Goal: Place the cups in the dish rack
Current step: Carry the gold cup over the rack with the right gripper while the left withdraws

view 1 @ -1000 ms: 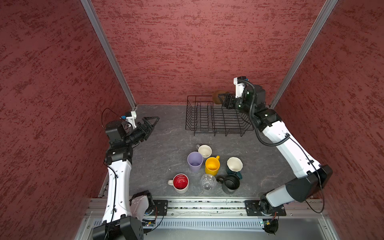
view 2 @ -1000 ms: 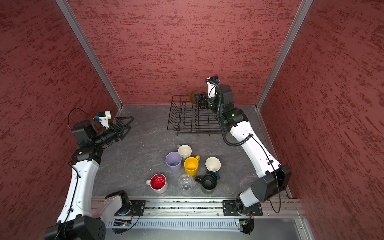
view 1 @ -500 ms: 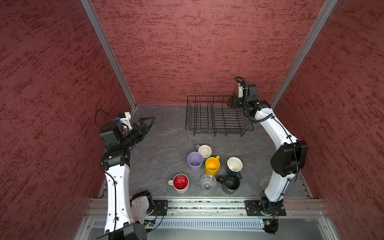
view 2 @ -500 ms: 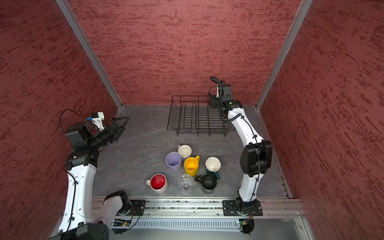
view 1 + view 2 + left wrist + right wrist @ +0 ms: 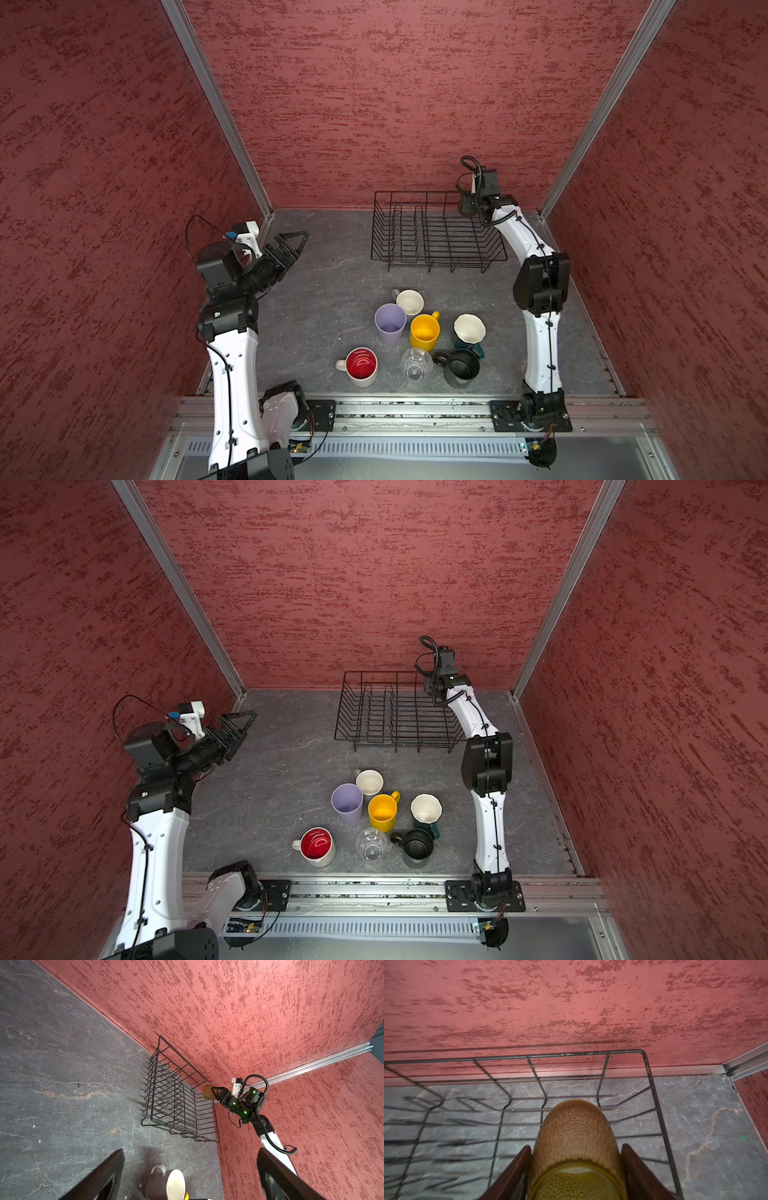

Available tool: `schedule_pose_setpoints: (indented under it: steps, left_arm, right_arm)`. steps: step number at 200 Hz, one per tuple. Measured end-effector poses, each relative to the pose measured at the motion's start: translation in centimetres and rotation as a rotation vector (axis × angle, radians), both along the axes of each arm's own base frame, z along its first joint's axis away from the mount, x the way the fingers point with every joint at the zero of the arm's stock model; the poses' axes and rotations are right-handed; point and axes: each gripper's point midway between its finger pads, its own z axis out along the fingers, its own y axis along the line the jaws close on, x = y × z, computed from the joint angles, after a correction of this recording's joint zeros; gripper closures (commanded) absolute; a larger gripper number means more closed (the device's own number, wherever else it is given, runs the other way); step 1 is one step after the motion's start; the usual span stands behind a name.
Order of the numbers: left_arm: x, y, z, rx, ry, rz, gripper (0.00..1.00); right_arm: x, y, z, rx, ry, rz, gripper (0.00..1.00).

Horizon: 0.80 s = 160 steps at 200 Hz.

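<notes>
Now, amber glass gripped in right hand, over dish rack, left hand agape

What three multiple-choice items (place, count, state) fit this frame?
1. Where is the amber textured glass? A) in the right tool over the black wire dish rack's far right corner B) on the front rail C) against the left wall
2. How many cups stand on the grey table? A) five B) seven C) nine
3. Left tool is: A) shut on a mug B) open, empty C) shut, empty
1A, right wrist view shows it clamped above rack wires; 2B, seven cluster up front; 3B, it gapes, nothing between.
</notes>
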Motion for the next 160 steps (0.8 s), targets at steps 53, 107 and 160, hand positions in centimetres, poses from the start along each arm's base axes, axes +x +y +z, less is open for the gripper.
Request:
schedule_pose_setpoints:
  steps: [53, 107, 160]
  left_arm:
    - [0.0, 0.0, 0.0, 0.001, 0.001, 0.002, 0.0]
    - [0.0, 0.1, -0.1, 0.002, 0.002, 0.004, 0.0]
    - [0.1, 0.1, -1.1, -0.008, 0.024, 0.005, 0.0]
  right_arm:
    - [1.6, -0.9, -4.1, -0.034, 0.052, -0.034, 0.82]
    - [1.8, -2.3, -6.6, -0.049, 0.093, -0.061, 0.82]
    - [2.7, -3.6, -7.8, -0.058, 0.095, -0.084, 0.79]
